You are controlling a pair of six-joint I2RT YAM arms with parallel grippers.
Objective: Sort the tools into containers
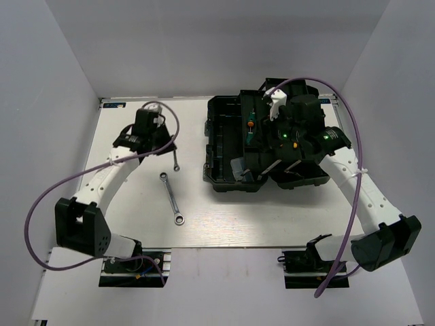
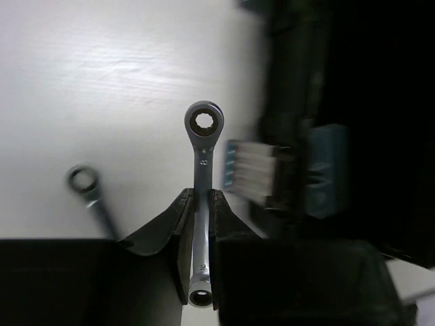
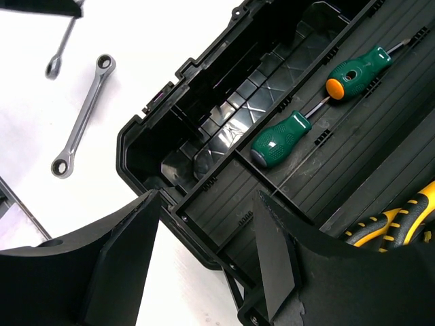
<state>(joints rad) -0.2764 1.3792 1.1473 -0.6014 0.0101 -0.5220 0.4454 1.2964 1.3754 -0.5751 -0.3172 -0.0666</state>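
Note:
My left gripper [image 2: 199, 197] is shut on the short silver wrench [image 2: 202, 153]; its ring end sticks out past the fingertips over the white table. In the top view this gripper [image 1: 168, 145] and wrench [image 1: 175, 160] are left of the black toolbox [image 1: 221, 153]. The longer wrench [image 1: 172, 198] lies flat on the table and shows blurred in the left wrist view [image 2: 90, 191]. My right gripper [image 3: 204, 234] is open and empty above the middle of the toolbox. Two green screwdrivers [image 3: 282, 139] [image 3: 357, 71] lie in one tray compartment. Yellow pliers handles [image 3: 401, 217] show in the neighbouring compartment.
The toolbox's deep bin [image 3: 224, 112] lies open beside the tray. The right wrist view also shows the long wrench [image 3: 83, 125] and the held short wrench [image 3: 60, 53] on the table side. White walls enclose the table on three sides.

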